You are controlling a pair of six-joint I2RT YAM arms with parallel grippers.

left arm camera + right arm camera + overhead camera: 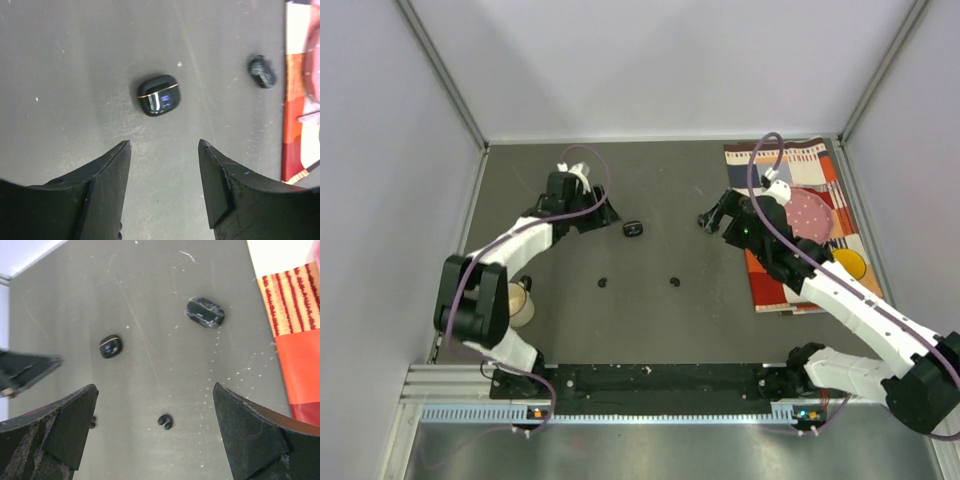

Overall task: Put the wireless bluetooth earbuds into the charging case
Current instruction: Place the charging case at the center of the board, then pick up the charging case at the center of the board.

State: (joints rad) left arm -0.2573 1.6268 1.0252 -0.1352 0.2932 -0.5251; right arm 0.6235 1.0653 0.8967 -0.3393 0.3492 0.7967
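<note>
Worktop (pixel 75 65): matt dark grey, finely scratched, flecked with pale specks.
Charging case (pixel 159 96): glossy black plastic, thin gold-coloured seam, mirror-like highlights.
Second pod (pixel 205 312): black, pale marbled veining, slight sheen.
Fingers (pixel 107 170): matt black plastic, roughly textured edges.
Mat (pixel 295 305): woven striped cloth.

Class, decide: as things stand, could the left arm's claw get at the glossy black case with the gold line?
Probably yes: the left claw stands open, and the case lies just ahead of its tips on the table, nothing between.
</note>
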